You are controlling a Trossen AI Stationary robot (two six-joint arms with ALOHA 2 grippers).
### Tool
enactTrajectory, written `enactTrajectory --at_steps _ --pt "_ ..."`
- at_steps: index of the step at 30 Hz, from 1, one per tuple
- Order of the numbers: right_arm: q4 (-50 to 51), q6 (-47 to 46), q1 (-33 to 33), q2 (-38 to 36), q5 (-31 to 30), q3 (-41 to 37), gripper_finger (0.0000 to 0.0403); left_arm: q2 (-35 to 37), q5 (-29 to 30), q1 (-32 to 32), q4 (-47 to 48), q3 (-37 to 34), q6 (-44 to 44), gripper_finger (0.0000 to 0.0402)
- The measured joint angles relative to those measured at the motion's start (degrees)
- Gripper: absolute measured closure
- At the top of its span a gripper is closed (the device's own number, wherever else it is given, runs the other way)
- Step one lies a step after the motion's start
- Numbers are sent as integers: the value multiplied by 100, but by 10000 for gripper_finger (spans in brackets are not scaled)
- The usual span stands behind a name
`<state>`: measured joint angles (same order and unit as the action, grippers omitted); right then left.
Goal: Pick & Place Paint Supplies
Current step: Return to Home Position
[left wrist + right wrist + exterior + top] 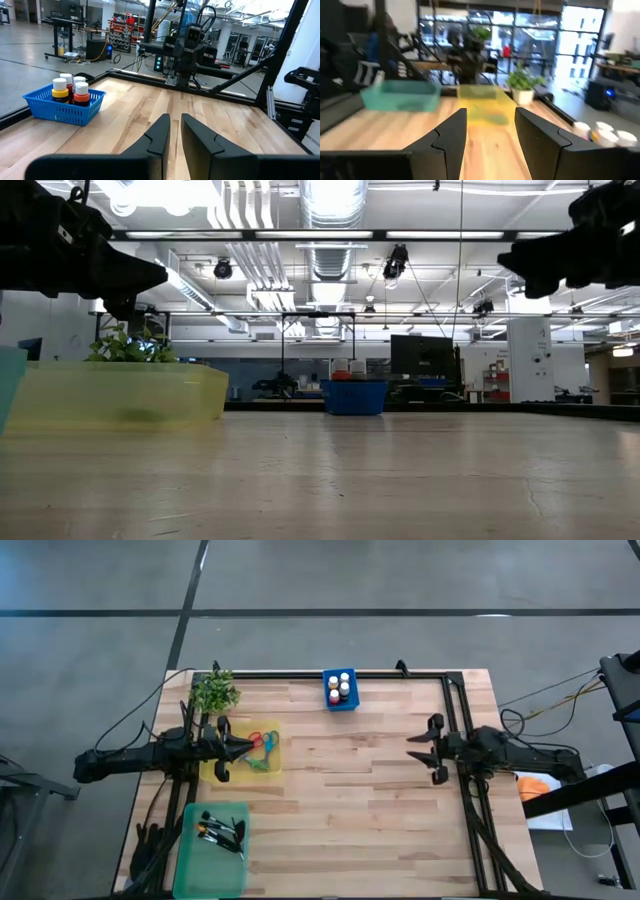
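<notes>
A blue basket (340, 690) at the table's far edge holds several white-capped paint bottles (70, 90). Scissors with red, blue and green handles (264, 748) lie in a yellow bin (275, 768) at the left. Dark paintbrushes (222, 830) lie in a teal bin (212, 870) at the near left. My left gripper (248, 748) hangs level above the yellow bin, with only a narrow gap between its fingers (159, 131) and nothing in it. My right gripper (412, 750) hangs level over the table's right part, open and empty (490, 117).
A small green potted plant (214, 692) stands at the far left corner, behind the yellow bin. The wooden tabletop (360, 810) lies bare between the two arms. A black frame rail (400, 674) runs along the far edge.
</notes>
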<state>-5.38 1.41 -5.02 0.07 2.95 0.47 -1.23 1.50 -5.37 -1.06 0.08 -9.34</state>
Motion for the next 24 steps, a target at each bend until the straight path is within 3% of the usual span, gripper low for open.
enactTrajectory --at_steps 4,11,24 --pt "302 -74 0 -6 -164 0 236 -2 0 0 0 0 0 344" --pt "466 -1023 0 -1 -161 0 236 -2 0 0 0 0 0 344" --pt "467 -1027 0 14 -158 0 236 -4 -1 2 0 0 -2 344"
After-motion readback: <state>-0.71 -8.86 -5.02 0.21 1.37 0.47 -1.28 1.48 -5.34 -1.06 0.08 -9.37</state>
